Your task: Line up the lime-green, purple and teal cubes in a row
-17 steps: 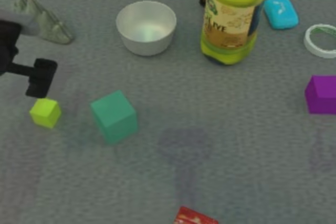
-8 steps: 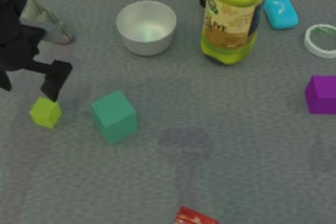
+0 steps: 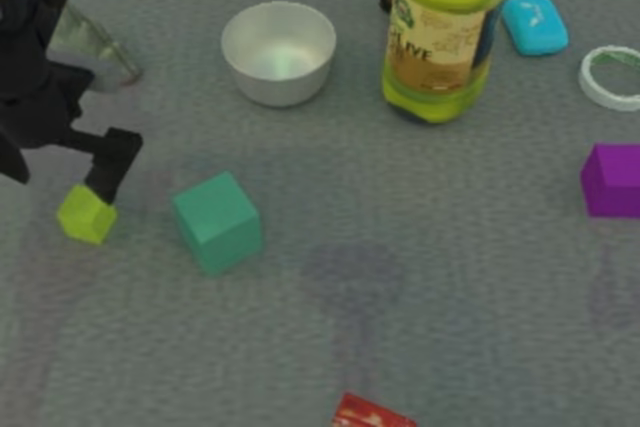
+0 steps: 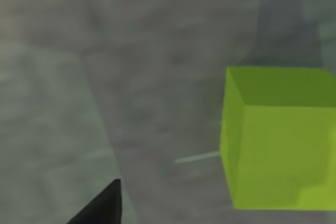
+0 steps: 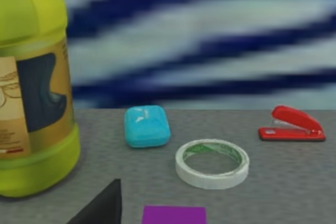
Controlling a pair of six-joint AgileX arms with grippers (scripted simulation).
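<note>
while poised over the lime-green cube (image 3: 86,215), left tool (image 3: 100,182) holds nothing.

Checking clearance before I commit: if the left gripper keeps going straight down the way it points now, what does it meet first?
Most likely the lime-green cube. In the top view the left gripper sits right at its upper edge, and the left wrist view shows the cube close ahead, off to one side. The height gap is unclear.
</note>
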